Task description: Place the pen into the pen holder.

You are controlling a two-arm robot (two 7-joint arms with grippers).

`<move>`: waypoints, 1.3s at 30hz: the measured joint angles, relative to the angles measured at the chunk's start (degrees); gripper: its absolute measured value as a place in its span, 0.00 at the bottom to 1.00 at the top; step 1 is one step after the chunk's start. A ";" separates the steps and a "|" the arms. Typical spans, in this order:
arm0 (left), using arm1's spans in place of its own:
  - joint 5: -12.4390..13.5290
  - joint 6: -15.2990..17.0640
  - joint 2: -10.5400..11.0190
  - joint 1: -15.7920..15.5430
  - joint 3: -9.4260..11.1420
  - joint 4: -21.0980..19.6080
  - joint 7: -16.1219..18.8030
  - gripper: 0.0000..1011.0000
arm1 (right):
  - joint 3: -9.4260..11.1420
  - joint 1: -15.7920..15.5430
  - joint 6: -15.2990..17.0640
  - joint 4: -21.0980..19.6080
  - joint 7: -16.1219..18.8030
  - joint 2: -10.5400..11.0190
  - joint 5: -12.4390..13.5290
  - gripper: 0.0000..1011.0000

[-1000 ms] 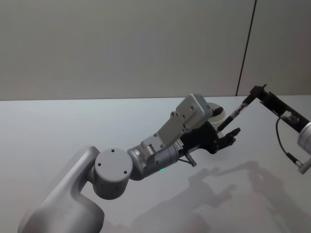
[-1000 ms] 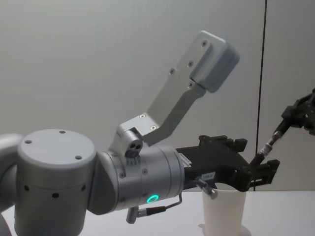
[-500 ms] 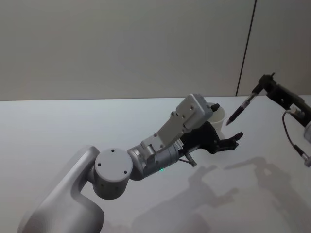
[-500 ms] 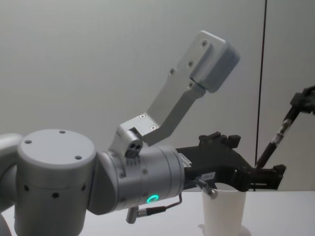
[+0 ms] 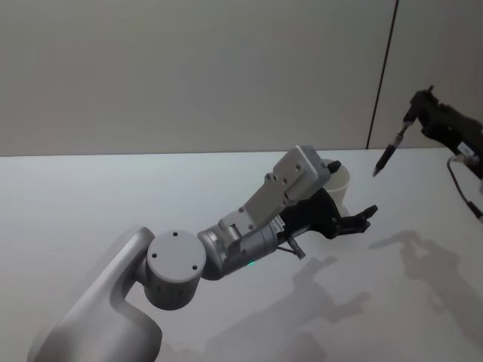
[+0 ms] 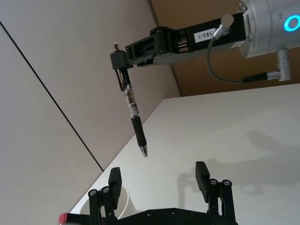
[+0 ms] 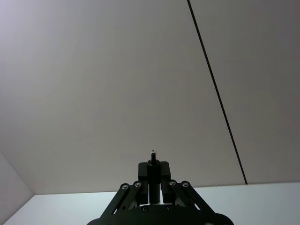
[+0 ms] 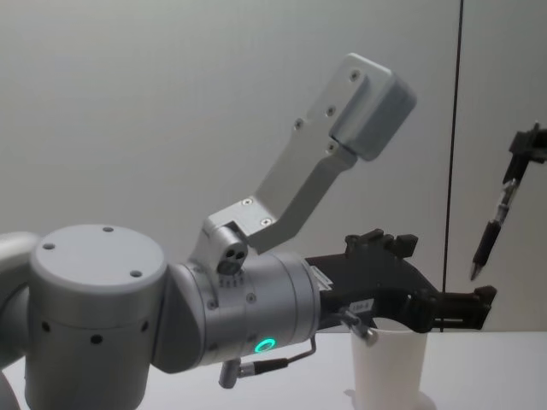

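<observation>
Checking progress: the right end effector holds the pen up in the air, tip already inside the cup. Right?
Not quite. The right end effector does hold the pen in the air, but the chest view shows its tip hanging clear of the cup, off to the side.

The pen holder is plain white, with no print or pattern, and stands on a pale grey table. The pen has a clear barrel with a small white label and dark markings, a black grip section and a silvery tip. The left gripper is matt black, with a small red dot at its base in the left wrist view; the arm behind it is silver-grey with a light grey housing and a green ring light. The right gripper is also black, with a white label bearing black characters, and its wrist shows a blue ring light. The wall is off-white, crossed by one thin dark seam.
</observation>
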 joint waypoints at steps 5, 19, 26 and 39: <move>0.00 0.00 0.00 0.00 0.00 0.00 0.00 0.99 | -0.23 2.52 -2.55 3.67 4.37 0.77 -2.33 0.15; 0.00 0.00 0.00 0.00 0.00 0.00 0.00 0.99 | -1.22 9.05 -6.94 13.85 14.68 1.65 -6.22 0.15; 0.00 0.00 0.00 0.00 0.00 0.00 0.00 0.99 | -1.77 11.71 -8.69 18.63 19.02 1.74 -7.27 0.15; 0.00 0.00 0.00 0.00 0.00 0.00 0.00 0.99 | -2.82 16.15 -12.97 26.92 26.00 1.46 -7.55 0.15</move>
